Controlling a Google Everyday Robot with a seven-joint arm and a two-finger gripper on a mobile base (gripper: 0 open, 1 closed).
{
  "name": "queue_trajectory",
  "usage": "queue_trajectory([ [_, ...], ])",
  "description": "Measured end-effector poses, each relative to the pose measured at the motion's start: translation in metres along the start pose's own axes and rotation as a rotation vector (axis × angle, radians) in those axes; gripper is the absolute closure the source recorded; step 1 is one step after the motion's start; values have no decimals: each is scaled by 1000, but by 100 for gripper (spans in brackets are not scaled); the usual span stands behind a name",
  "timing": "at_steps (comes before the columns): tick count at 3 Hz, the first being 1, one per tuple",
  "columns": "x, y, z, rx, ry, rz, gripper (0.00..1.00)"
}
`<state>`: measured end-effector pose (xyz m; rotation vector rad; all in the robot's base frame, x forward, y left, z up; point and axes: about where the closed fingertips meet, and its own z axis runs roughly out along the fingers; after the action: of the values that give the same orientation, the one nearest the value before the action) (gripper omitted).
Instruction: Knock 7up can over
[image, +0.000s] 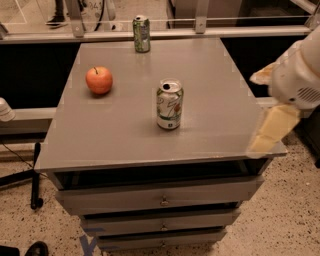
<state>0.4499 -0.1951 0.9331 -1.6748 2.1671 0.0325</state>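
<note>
The 7up can (170, 104) stands upright near the middle of the grey table top (125, 140). It has a white and pale-green body, green lettering and an open silver top. My gripper (261, 111) hangs at the table's right edge, well to the right of the can and apart from it. Its cream fingers (272, 131) are spread, with nothing between them. The lower finger overlaps the table's front right corner.
A darker green can (141, 34) stands upright at the table's far edge. A red apple (99, 80) lies at the left. The table has drawers (162, 200) below its front edge. A rail and glass run behind it. A chair base (30, 175) stands on the floor at the left.
</note>
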Motion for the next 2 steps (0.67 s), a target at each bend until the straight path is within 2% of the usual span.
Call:
queue_trajectory([
  [1, -29, -14, 58, -15, -164, 9, 0],
  [2, -80, -45, 94, 19, -361, 33, 0],
])
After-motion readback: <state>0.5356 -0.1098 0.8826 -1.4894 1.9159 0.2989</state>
